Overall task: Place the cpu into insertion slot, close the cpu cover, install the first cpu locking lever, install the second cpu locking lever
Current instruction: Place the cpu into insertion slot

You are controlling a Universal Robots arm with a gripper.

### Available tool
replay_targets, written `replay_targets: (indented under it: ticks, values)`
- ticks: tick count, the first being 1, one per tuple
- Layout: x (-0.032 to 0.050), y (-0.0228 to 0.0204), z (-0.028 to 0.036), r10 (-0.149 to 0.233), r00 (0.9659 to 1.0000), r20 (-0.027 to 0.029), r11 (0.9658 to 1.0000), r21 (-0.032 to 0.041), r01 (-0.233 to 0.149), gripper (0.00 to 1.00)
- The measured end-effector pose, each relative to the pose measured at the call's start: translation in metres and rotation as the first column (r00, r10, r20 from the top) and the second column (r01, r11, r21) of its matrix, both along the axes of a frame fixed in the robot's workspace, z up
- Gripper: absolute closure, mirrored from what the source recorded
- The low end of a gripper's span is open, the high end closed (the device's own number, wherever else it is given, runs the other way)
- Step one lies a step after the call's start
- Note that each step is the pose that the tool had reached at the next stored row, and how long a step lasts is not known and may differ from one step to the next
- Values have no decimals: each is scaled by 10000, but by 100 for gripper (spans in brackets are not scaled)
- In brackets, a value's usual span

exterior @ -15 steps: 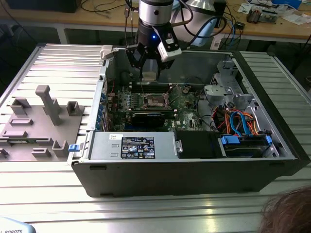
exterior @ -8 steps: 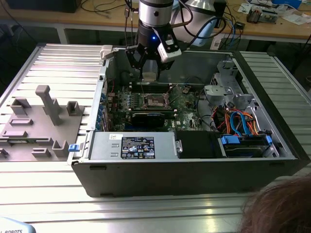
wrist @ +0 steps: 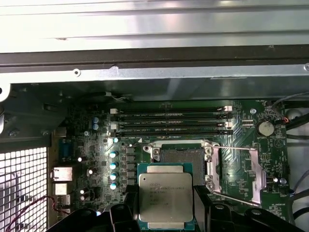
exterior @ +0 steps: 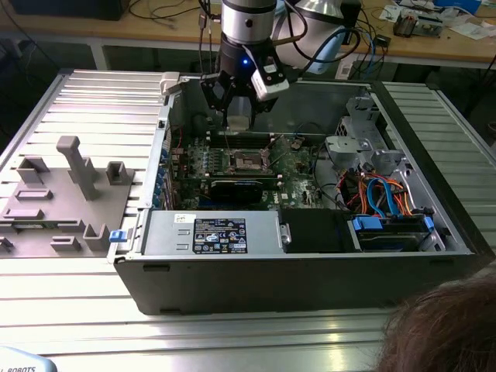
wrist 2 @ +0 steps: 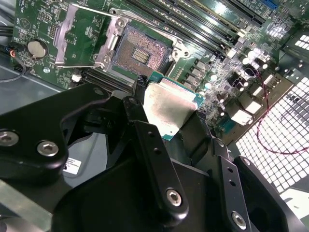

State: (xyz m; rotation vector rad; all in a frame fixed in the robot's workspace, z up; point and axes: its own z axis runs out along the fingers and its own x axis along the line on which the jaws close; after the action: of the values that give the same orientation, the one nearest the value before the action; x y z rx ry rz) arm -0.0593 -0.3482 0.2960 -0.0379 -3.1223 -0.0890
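Found jaws clamped on opposite edges of the cpu (wrist: 165, 195), its metal top showing in both wrist views. Observed chip held above the green motherboard (wrist: 96, 145) inside the open computer case (exterior: 256, 279), near the insertion slot (wrist: 182, 161) but not seated. Noted slot empty, dark centre exposed. Recorded cpu cover (wrist: 240, 174) swung open, lying just beside the slot. Logged memory slots (wrist: 174, 121) along an adjoining side.

Second wrist view: the gripper (wrist 2: 169, 116) hides one edge of the cpu (wrist 2: 170, 99). Exterior view: person's hair (exterior: 446, 325), cropped at the corner.
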Motion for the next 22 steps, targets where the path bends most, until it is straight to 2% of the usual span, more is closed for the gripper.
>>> replay_targets:
  ticks: [22]
  values:
    - [0, 0, -49, 0, 10000, 0, 10000, -1, 0, 46]
